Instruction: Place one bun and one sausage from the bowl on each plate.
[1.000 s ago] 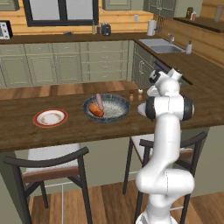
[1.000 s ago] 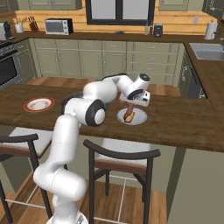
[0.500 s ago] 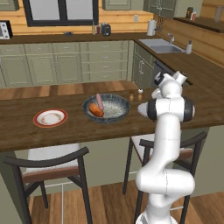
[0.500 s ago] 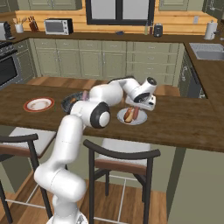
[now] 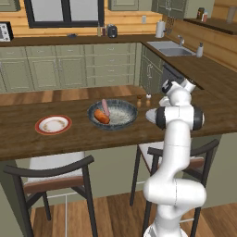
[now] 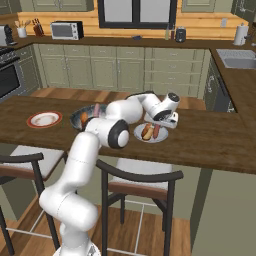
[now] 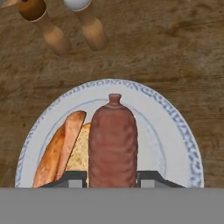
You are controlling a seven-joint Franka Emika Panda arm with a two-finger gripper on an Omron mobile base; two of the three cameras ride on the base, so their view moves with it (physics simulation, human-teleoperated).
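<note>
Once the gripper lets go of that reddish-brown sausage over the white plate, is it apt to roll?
Probably somewhat: the sausage is a smooth round cylinder, so it may roll sideways. The bun lying beside it on the white plate should block it on that side. It looks stiff, holding straight between the gripper fingers.

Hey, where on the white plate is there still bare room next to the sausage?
The white plate is bare on the side of the reddish-brown sausage away from the bun, and along the rim toward the two shakers. The bun side is crowded: bun and sausage lie against each other. The gripper straddles the sausage.
</note>
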